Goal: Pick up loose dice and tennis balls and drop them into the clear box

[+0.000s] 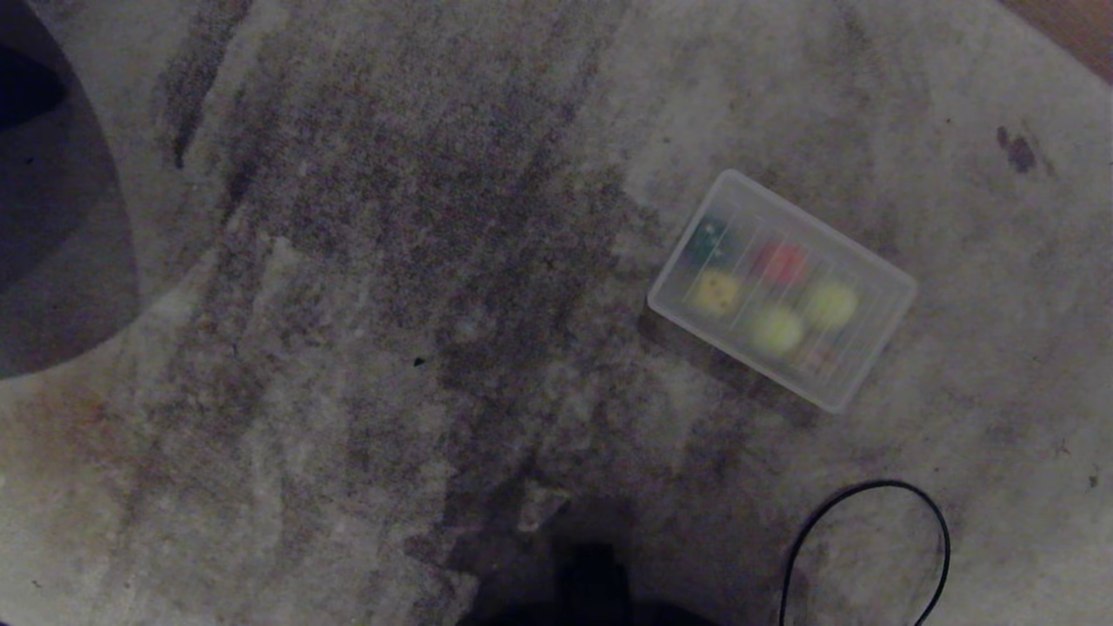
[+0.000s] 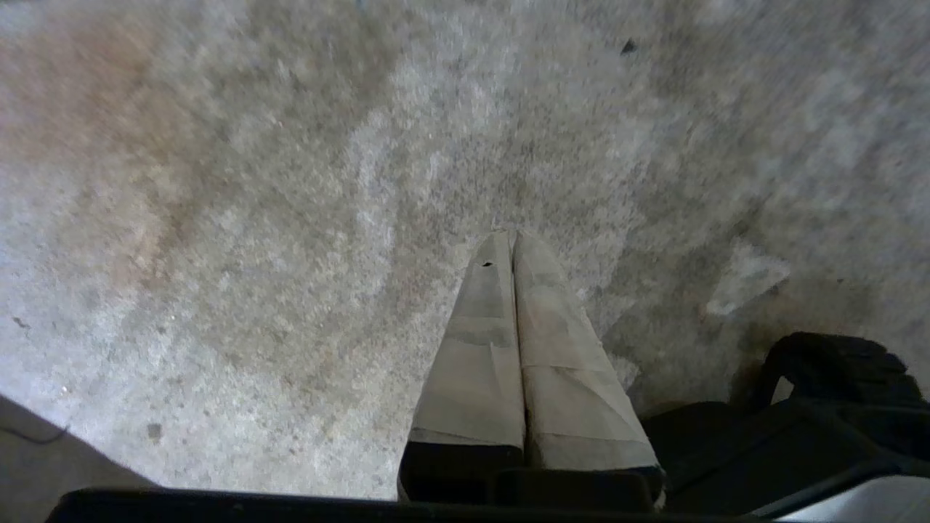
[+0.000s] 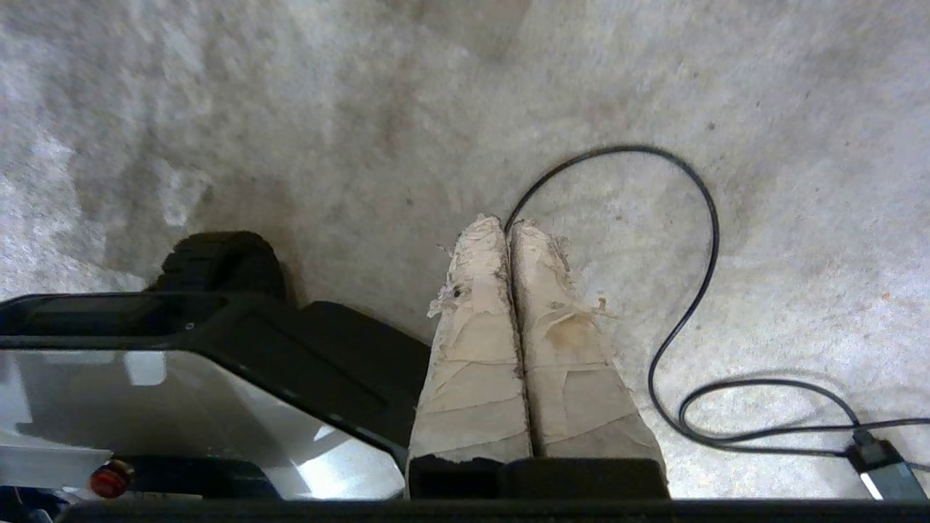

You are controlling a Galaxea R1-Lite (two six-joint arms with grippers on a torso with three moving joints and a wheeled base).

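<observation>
The clear box (image 1: 871, 346) lies on the grey carpet to the right of centre in the head view. Inside it I see a dark green die (image 1: 706, 236), a red die (image 1: 783, 261), a yellow die (image 1: 716, 292) and two tennis balls (image 1: 830, 304) (image 1: 776, 330), all blurred behind faint ribbed lines. No loose die or ball shows on the carpet. Neither arm appears in the head view. My left gripper (image 2: 512, 236) hangs shut and empty over bare carpet. My right gripper (image 3: 507, 221) is also shut and empty, its tips just above a cable.
A black cable (image 1: 869, 487) loops on the carpet near me on the right and shows as a cable (image 3: 708, 218) by the right gripper. My dark base (image 3: 218, 341) sits beside both grippers. A dark rounded shape (image 1: 52, 217) fills the far left.
</observation>
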